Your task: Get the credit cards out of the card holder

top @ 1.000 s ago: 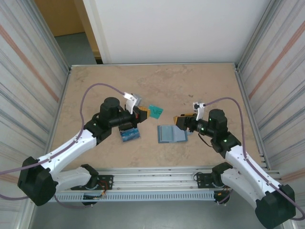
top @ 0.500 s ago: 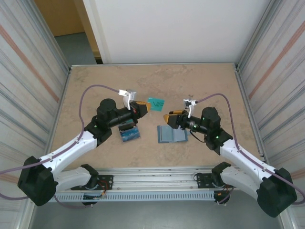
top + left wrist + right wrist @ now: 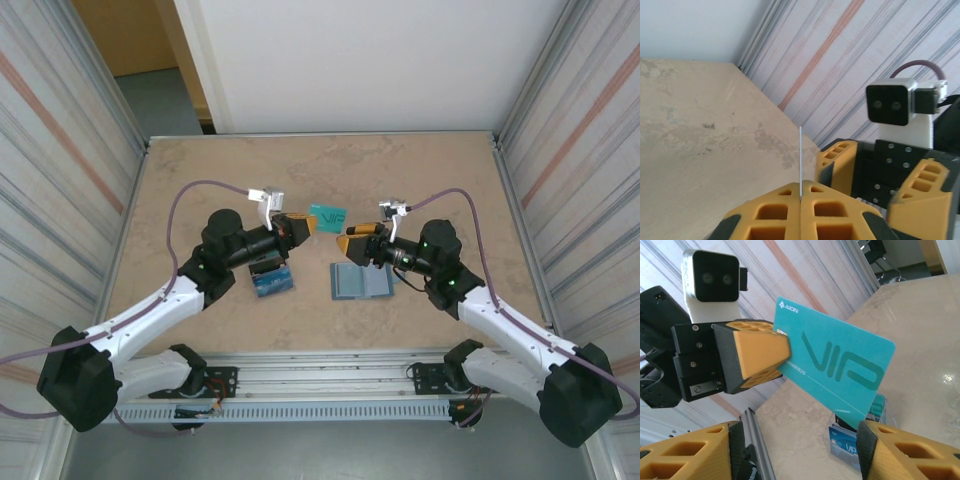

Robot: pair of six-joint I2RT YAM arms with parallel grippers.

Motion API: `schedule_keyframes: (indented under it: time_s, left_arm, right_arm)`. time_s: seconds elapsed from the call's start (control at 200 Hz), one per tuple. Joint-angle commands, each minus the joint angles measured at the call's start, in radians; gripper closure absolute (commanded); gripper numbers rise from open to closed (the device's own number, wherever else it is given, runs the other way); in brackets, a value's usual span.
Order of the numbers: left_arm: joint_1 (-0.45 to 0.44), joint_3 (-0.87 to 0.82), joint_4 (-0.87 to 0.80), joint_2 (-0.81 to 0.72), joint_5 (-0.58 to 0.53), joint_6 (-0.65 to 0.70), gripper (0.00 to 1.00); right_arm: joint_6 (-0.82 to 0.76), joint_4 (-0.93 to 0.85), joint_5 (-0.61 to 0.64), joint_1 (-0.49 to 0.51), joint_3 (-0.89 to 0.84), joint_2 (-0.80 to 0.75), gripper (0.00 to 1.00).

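The beige stone-patterned table [image 3: 200, 180] carries everything, with the steel-blue card holder [image 3: 360, 281] lying flat and open near its middle, in front of the right arm [image 3: 500, 320]. That arm reaches in from the right of the card holder, and the left arm [image 3: 150, 310] reaches in from the left, so that their tips meet just beyond the holder's far edge. The left gripper [image 3: 305, 227] is off the holder's far left corner, raised off the table, with its yellow fingers [image 3: 760, 357] pressed together on one end of a teal-green credit card [image 3: 835, 365] printed "VIP". The card sticks out toward the right gripper [image 3: 348, 243]; from the left wrist it shows edge-on as a thin line rising from the closed fingertips. The right gripper hangs over the holder's far edge with its jaws well apart and nothing clamped between them. In its wrist view the card's lower corner comes close to one finger, and whether they touch cannot be told. A small clear stand of cards [image 3: 272, 283], a blue one in front, stands on the table left of the holder, under the left arm's wrist.
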Motion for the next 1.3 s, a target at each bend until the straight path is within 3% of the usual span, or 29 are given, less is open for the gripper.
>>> schedule_keyframes:
  time_s: [0.0, 0.226, 0.461, 0.712, 0.932, 0.977, 1.042, 1.193, 1.293]
  left_arm:
    - [0.011, -0.012, 0.08, -0.013, 0.047, -0.044, 1.0]
    - [0.017, -0.023, 0.124, -0.012, 0.104, -0.089, 1.0]
    - [0.017, -0.045, 0.202, -0.009, 0.15, -0.144, 1.0]
    - [0.02, -0.056, 0.221, -0.009, 0.16, -0.161, 1.0]
    - [0.024, -0.051, 0.226, -0.007, 0.181, -0.164, 1.0]
    - [0.026, -0.045, 0.215, -0.006, 0.194, -0.162, 1.0]
    - [0.037, -0.028, 0.18, -0.01, 0.221, -0.146, 0.89]
    - [0.069, 0.058, -0.018, -0.045, 0.27, -0.045, 0.39]
    - [0.075, 0.141, -0.217, -0.083, 0.263, 0.104, 0.18]
  right_arm:
    - [-0.01, 0.044, 0.011, 0.004, 0.015, 0.003, 0.39]
    - [0.01, 0.126, -0.025, 0.001, 0.025, 0.064, 0.42]
    - [0.053, 0.259, -0.084, 0.0, 0.047, 0.135, 0.53]
    - [0.075, 0.334, -0.118, -0.002, 0.059, 0.146, 0.69]
    - [0.059, 0.298, -0.114, -0.006, 0.061, 0.124, 1.0]
    - [0.048, 0.271, -0.113, -0.006, 0.066, 0.119, 1.0]
    - [0.023, 0.214, -0.112, -0.006, 0.077, 0.104, 1.0]
    - [-0.069, 0.038, -0.09, -0.006, 0.097, 0.053, 1.0]
    - [-0.14, -0.102, -0.079, -0.007, 0.121, 0.019, 1.0]
